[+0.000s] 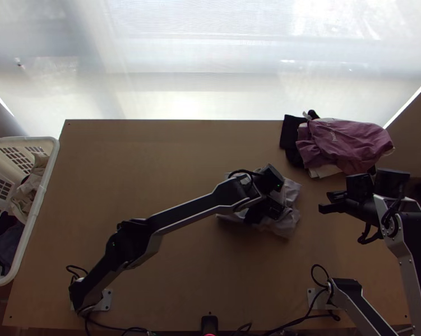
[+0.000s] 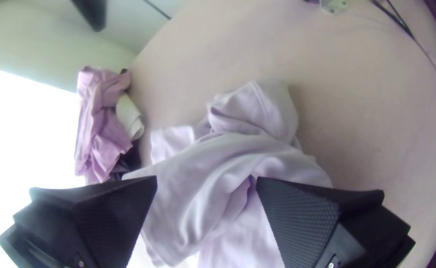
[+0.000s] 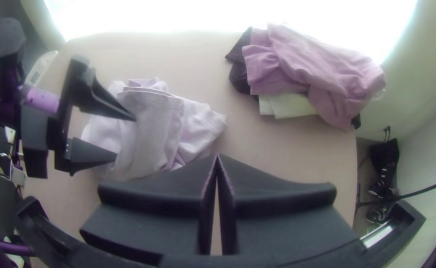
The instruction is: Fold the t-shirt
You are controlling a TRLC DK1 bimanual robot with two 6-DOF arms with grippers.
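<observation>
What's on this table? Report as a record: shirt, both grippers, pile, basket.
Shirt: pale, bunched in loose layers on the table
Left gripper: open, over the shirt
Right gripper: shut, empty, right of the shirt
Pile: pink cloth over dark and white ones, far right
Basket: left of the table, holding clothes

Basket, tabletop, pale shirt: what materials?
Basket: likely moulded plastic, smooth; rounded white rim, slotted walls. Tabletop: looks like wood or laminate, matte; even tan, grain not discernible. Shirt: soft matte fabric, probably cotton jersey; thin layers, rounded folds, blend possible.
</observation>
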